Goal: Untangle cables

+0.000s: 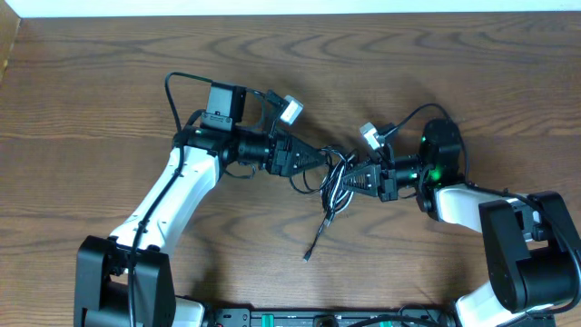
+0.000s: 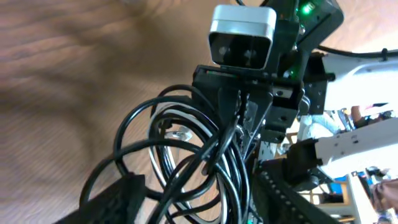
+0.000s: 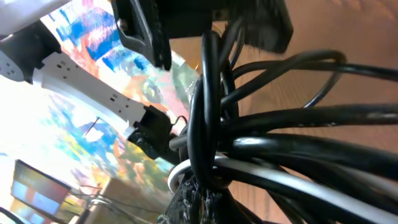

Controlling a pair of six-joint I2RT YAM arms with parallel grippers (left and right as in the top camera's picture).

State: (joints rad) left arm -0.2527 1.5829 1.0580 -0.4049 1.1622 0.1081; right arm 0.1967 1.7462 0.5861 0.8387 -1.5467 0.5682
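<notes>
Over the dark wood table (image 1: 109, 91), the knotted cables (image 1: 330, 187) hang at 4 o'clock of centre, right gripper (image 1: 350, 179) clamped tight on them, left gripper (image 1: 321, 162) parted loosely at their 10 o'clock; mid-untangling, it likely must regrasp one loop.

Mid-tabletop (image 1: 100, 82) blocked: left gripper (image 1: 323, 162) and right gripper (image 1: 350, 177) sit nose to nose, and the looped black cable (image 1: 333, 186) fills the gap between them, so nothing passes there. Left jaws stand apart, with cable loops lying in the opening. Right jaws are closed on the black cable, and the white cable (image 3: 267, 174) is packed into the same bundle. One loose cable end trails toward the near edge. Bare wood lies free along the far edge, at far left, and right of the right arm
</notes>
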